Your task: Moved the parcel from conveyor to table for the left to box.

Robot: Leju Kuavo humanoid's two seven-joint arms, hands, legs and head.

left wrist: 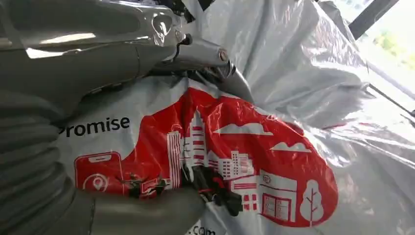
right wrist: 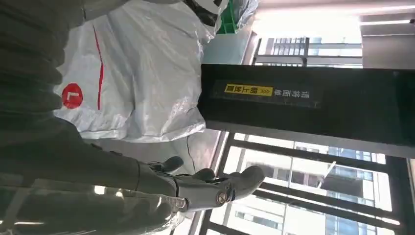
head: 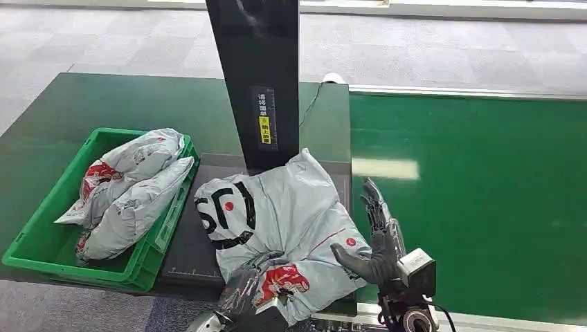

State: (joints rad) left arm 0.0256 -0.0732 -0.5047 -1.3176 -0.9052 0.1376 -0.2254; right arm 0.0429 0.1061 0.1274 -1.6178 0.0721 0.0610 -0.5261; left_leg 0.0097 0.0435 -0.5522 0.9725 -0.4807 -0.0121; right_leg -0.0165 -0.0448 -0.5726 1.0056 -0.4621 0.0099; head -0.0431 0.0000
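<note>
Both hands meet the grey parcel: left hand grips it, right hand rests open alongside.

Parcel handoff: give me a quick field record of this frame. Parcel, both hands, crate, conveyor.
parcel: large grey bag with red print, lying on the dark table at the foot of the black post
left hand: gripping the parcel's near edge at the red print
right hand: open, beside the parcel's right edge
crate: green, left of the parcel, holds other grey bags
conveyor: green belt on the right
</note>
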